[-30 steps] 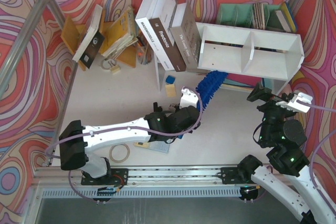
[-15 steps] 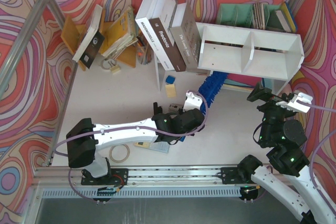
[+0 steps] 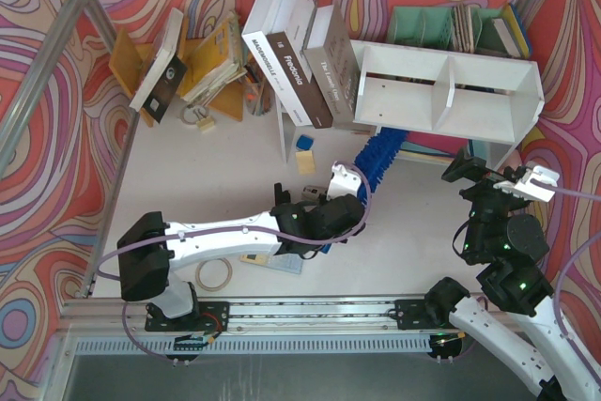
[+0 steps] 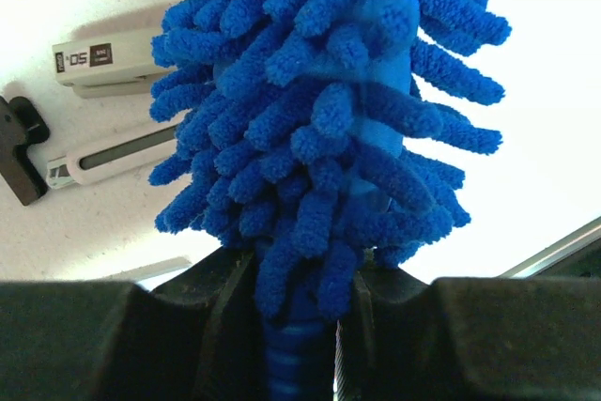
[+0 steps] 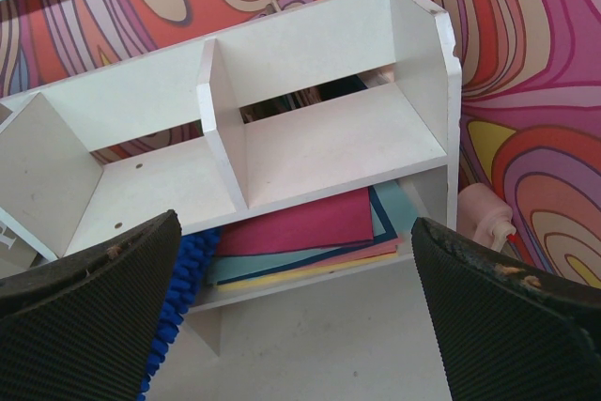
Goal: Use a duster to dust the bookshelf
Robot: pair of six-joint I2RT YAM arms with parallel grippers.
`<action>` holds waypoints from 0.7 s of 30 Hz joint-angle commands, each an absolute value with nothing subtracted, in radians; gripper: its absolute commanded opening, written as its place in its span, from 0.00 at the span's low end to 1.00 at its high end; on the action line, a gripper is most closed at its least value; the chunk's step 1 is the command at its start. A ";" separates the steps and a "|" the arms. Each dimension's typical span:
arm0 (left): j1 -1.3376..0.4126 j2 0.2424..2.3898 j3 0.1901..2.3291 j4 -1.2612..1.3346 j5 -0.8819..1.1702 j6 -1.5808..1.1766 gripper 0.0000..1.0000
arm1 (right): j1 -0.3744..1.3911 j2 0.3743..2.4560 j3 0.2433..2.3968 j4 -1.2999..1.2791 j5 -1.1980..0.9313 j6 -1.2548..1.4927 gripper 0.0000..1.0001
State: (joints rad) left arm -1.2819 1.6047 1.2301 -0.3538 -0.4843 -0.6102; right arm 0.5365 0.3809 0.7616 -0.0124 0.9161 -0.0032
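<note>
The left arm (image 3: pixel 216 232) has a long white tube part with chunky black joints, and a thin purple cable (image 3: pixel 362 204) loops along it. The right arm (image 3: pixel 512 260) is mostly black round blocks with small green lights (image 3: pixel 519 284), a white part lower down and a purple cable too. The right gripper (image 5: pixel 296 224) has wide black fingers (image 5: pixel 488 316) with a fine ribbed skin.

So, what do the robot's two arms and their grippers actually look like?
Both arms are alike: the left arm and right arm have white links between chunky black joints, each trailed by a thin lilac cable. Small green lights glow on the right arm. The left gripper has black fingers; the right gripper has broad black fingers with ribbed pads.
</note>
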 commanded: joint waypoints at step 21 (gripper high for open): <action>-1.291 1.568 1.303 -0.419 -0.541 -0.586 0.00 | 0.537 0.380 0.762 0.004 0.925 -0.006 0.99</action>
State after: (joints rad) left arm -1.2842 1.6207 1.2465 -0.4065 -0.4511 -0.6186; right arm 0.5365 0.3809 0.7616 -0.0124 0.9161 -0.0032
